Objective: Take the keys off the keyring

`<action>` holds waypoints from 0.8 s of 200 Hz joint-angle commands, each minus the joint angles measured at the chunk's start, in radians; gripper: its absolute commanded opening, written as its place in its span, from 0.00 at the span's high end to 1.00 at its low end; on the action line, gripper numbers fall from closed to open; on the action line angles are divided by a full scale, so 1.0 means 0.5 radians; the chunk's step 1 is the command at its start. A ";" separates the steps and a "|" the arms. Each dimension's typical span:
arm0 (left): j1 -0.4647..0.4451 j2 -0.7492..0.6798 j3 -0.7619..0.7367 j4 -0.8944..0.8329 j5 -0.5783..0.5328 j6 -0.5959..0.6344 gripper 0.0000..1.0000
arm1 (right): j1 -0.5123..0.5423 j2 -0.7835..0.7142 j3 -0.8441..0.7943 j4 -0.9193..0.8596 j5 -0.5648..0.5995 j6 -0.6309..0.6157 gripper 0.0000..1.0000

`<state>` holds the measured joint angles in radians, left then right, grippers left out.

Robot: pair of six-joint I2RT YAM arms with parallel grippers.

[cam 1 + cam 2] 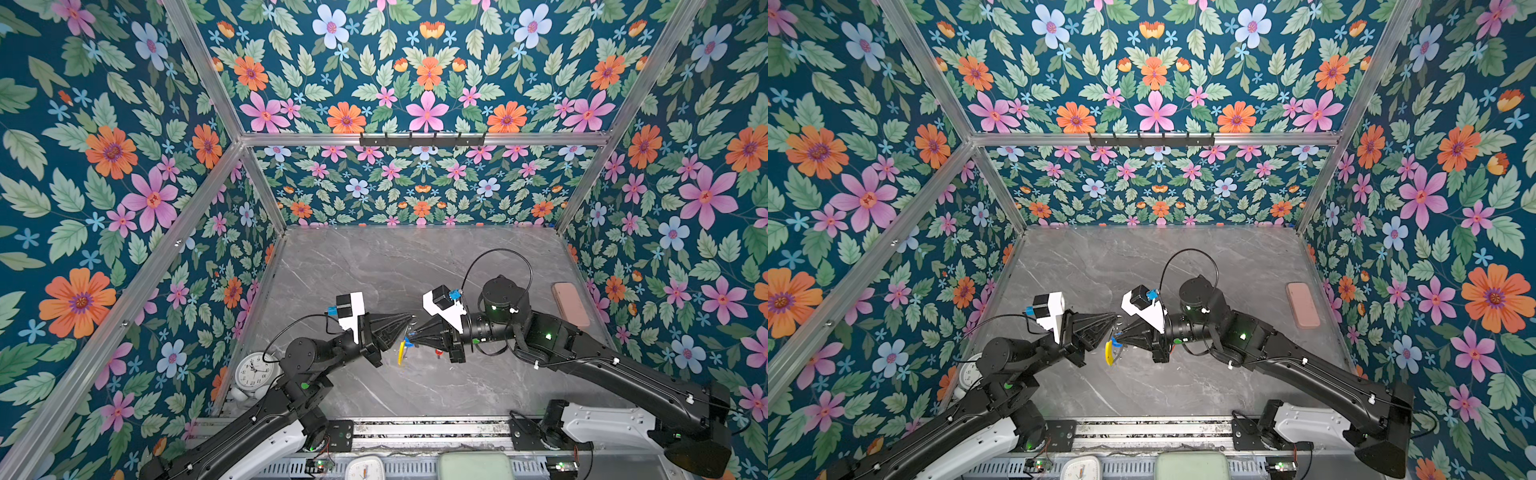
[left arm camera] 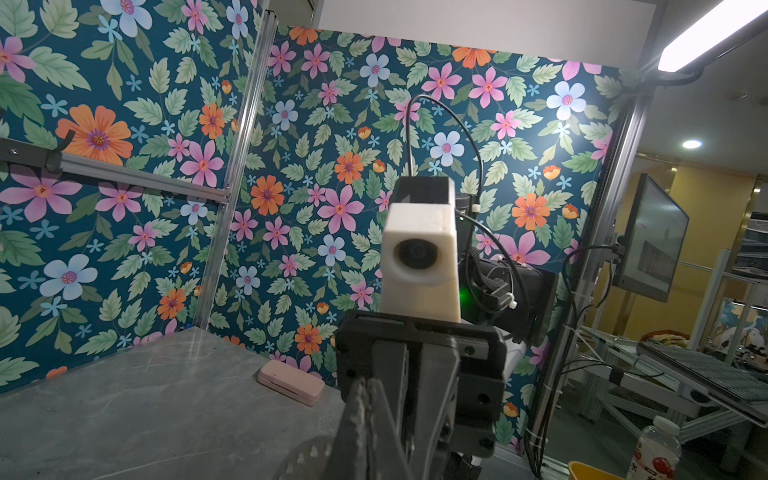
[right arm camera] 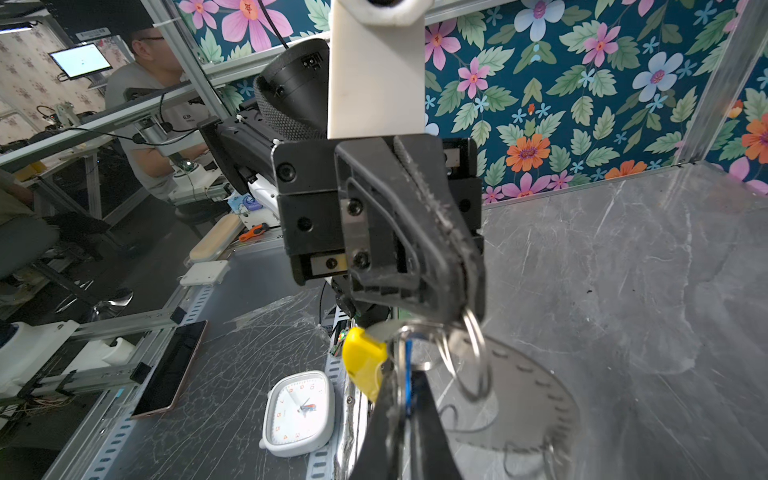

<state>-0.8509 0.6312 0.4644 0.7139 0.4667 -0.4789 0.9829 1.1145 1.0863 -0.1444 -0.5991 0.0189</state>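
Note:
The keyring hangs in mid-air between both arms over the front of the table; its yellow curved section [image 1: 401, 352] [image 1: 1109, 352] [image 3: 365, 362] points down. My left gripper [image 1: 410, 319] [image 1: 1115, 316] [image 3: 467, 307] is shut on the ring's thin metal hoop at the top. From the other side my right gripper [image 1: 409, 334] [image 1: 1117, 338] [image 3: 405, 399] pinches the key with the blue tag [image 3: 409, 380], with metal loops dangling beside it. A small red tag [image 1: 437, 353] lies on the table under the right gripper's body. The left wrist view shows only shut fingers [image 2: 360, 399].
A round white clock [image 1: 254, 371] stands at the table's left front corner behind the left arm. A pink case [image 1: 570, 304] [image 2: 291, 382] lies by the right wall. A square white clock [image 3: 299, 413] [image 1: 365, 467] and a green pad [image 1: 473, 465] sit at the front rail.

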 commanded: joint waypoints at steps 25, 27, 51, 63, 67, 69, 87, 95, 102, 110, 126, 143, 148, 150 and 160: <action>0.002 -0.019 0.026 0.039 -0.002 -0.002 1.00 | 0.001 -0.127 -0.098 0.105 0.086 0.021 0.58; 0.002 -0.020 0.025 0.036 -0.001 0.000 1.00 | 0.001 -0.138 -0.105 0.109 0.095 0.023 0.58; 0.000 -0.020 0.028 0.038 0.016 -0.004 1.00 | -0.071 -0.257 -0.190 0.261 0.104 0.111 0.53; 0.001 -0.011 0.025 0.063 0.032 -0.013 1.00 | -0.187 -0.282 -0.247 0.477 -0.025 0.276 0.50; 0.002 -0.011 0.023 0.071 0.031 -0.015 1.00 | -0.224 -0.279 -0.259 0.543 -0.085 0.331 0.50; 0.002 -0.011 0.022 0.074 0.032 -0.016 1.00 | -0.240 -0.274 -0.261 0.576 -0.105 0.359 0.49; 0.001 -0.008 0.023 0.081 0.026 -0.017 1.00 | -0.275 -0.192 -0.229 0.708 -0.245 0.448 0.48; 0.003 -0.011 0.022 0.084 0.020 -0.018 1.00 | -0.273 -0.146 -0.208 0.754 -0.284 0.487 0.48; 0.002 -0.010 0.019 0.093 0.019 -0.021 1.00 | -0.273 -0.115 -0.200 0.795 -0.299 0.513 0.48; 0.000 -0.011 0.018 0.096 0.013 -0.021 1.00 | -0.275 -0.088 -0.202 0.835 -0.297 0.542 0.48; 0.002 -0.012 0.010 0.100 0.003 -0.021 1.00 | -0.273 -0.053 -0.208 0.895 -0.306 0.579 0.49; 0.002 -0.023 0.007 0.087 -0.019 -0.014 1.00 | -0.273 -0.036 -0.214 0.917 -0.323 0.602 0.53; 0.002 -0.026 0.007 0.080 -0.026 -0.009 1.00 | -0.274 -0.034 -0.214 0.915 -0.328 0.605 0.54; 0.002 -0.031 0.007 0.075 -0.029 -0.007 1.00 | -0.273 -0.033 -0.214 0.915 -0.331 0.609 0.55; 0.002 -0.035 0.007 0.061 -0.043 0.002 1.00 | -0.272 -0.030 -0.218 0.912 -0.338 0.613 0.59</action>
<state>-0.8509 0.6216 0.4660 0.7105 0.4648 -0.4900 0.8463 1.0954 0.9768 0.2413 -0.7341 0.2878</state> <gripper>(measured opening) 0.050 0.447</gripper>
